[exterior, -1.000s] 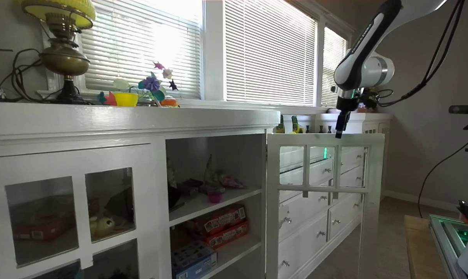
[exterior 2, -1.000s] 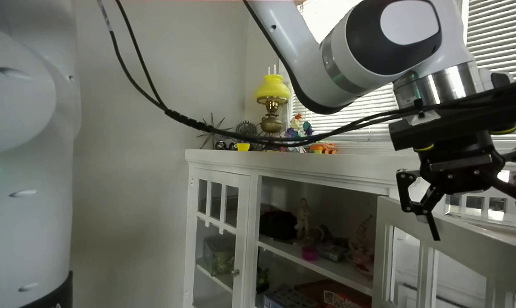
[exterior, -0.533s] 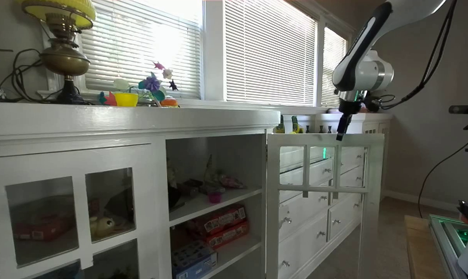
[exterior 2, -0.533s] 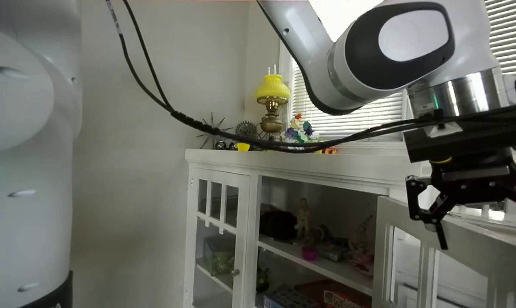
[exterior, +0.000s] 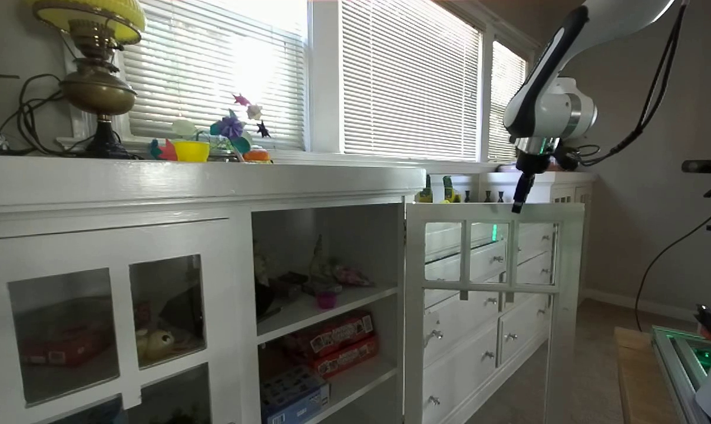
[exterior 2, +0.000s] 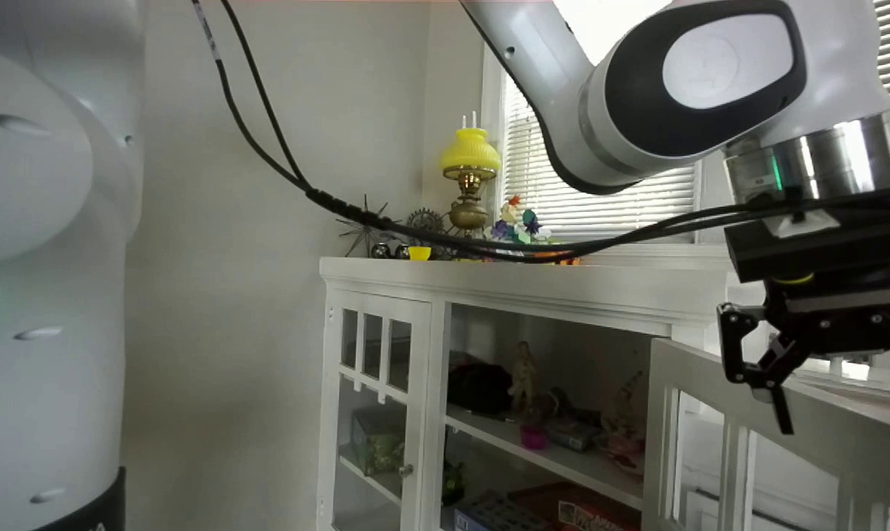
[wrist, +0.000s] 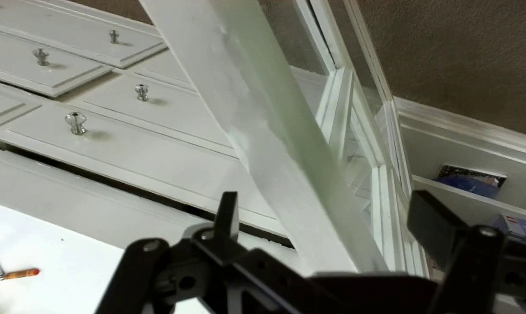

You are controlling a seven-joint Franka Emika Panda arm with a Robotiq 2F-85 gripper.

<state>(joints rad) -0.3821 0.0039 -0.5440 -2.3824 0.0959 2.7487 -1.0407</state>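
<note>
My gripper [exterior: 518, 207] is black, open and empty, pointing down at the top edge of an open white cabinet door [exterior: 485, 212] with glass panes. In the wrist view the door's top rail [wrist: 267, 144] runs between the spread fingers [wrist: 324, 205]; I cannot tell whether they touch it. In an exterior view one finger shows in front of the door [exterior 2: 843, 435]; the other is past the frame's right edge. Left of the door the cabinet stands open. Its upper shelf holds a pink cup [exterior: 326, 300] and figurines; below are red boxes [exterior: 346, 354] and a blue box [exterior: 296, 393].
A yellow-shaded brass lamp [exterior 2: 469, 184] and colourful flowers [exterior 2: 518, 225] stand on the cabinet top. A white dresser [exterior: 461, 330] with glass knobs stands behind the door. An orange marker [wrist: 21, 274] lies on a white surface. Cables [exterior 2: 415, 234] hang from the arm.
The gripper has moved right and slightly down in one exterior view, with little movement in the last half second. It stays open. The door and the shelf things have not moved.
</note>
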